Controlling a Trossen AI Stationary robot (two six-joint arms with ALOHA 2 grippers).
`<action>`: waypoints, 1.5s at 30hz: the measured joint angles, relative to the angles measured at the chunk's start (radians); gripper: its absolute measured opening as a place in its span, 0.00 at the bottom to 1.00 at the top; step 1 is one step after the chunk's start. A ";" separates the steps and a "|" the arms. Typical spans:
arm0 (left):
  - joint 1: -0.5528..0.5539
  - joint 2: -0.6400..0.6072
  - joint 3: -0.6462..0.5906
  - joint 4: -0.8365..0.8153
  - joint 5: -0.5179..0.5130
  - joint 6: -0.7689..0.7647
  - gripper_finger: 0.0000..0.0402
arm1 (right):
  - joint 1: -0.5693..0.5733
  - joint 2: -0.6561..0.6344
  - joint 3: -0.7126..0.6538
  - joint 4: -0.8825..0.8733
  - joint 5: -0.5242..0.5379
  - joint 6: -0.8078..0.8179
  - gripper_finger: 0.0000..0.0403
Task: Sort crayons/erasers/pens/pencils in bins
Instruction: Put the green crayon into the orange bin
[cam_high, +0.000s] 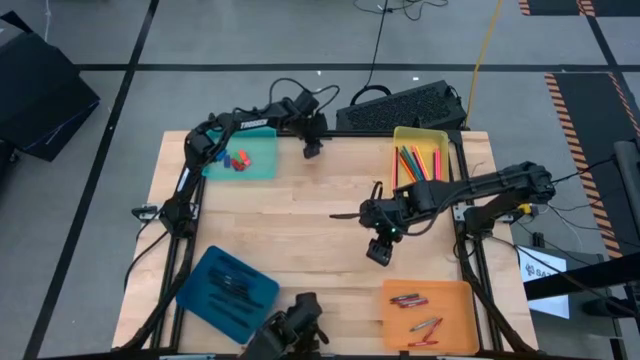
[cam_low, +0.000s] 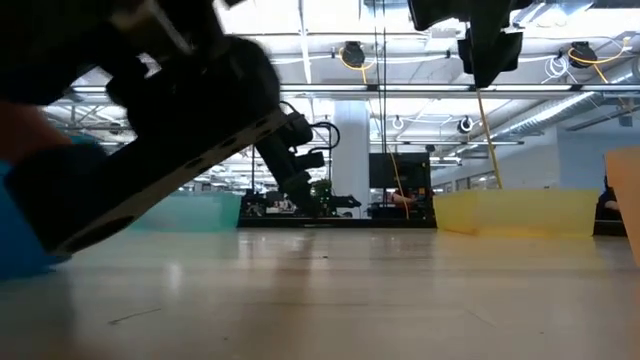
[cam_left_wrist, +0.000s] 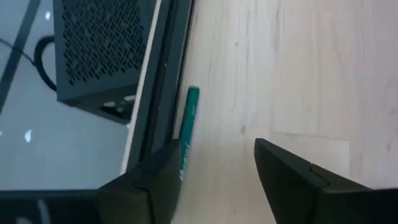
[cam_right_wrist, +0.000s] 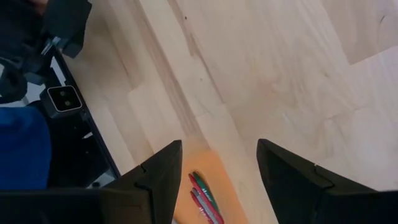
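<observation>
high view, bins: four bins are seen filled — teal bin (cam_high: 262, 160) at 11 o'clock with erasers (cam_high: 238, 159), yellow bin (cam_high: 440, 134) at 1 o'clock with pencils (cam_high: 415, 161), dark blue bin (cam_high: 200, 296) at 7 o'clock with pens (cam_high: 232, 288), orange bin (cam_high: 460, 296) at 5 o'clock with crayons (cam_high: 418, 312).
high view, table: almost no loose item is made out on the wood; sorting is judged nearly done.
high view, arms: left gripper (cam_high: 312, 148) is placed at the 12 o'clock edge; right gripper (cam_high: 379, 250) is held over open table between the yellow and orange bins.
low view: the teal bin (cam_low: 190, 211) and yellow bin (cam_low: 515, 212) are seen across the table; bare wood is shown between them.
left wrist view: left gripper (cam_left_wrist: 214, 177) is half open, nothing held; one green pencil (cam_left_wrist: 186, 134) is left lying along the table edge, just beside one finger (cam_left_wrist: 158, 180). It is judged the last item, owed to the yellow bin.
right wrist view: right gripper (cam_right_wrist: 219, 177) is half open, empty; crayons (cam_right_wrist: 204, 196) are seen in the orange bin (cam_right_wrist: 186, 205) beyond it.
</observation>
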 joint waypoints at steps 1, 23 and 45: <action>-0.001 0.000 0.000 0.007 0.010 0.011 0.51 | 0.004 0.000 0.000 -0.001 0.000 0.009 0.50; 0.012 0.037 0.020 -0.029 -0.121 -0.185 0.17 | 0.014 0.000 0.000 0.035 -0.024 0.119 0.50; -0.020 -0.010 0.017 -0.159 -0.160 -0.169 0.23 | -0.001 0.000 0.000 0.027 -0.052 0.108 0.50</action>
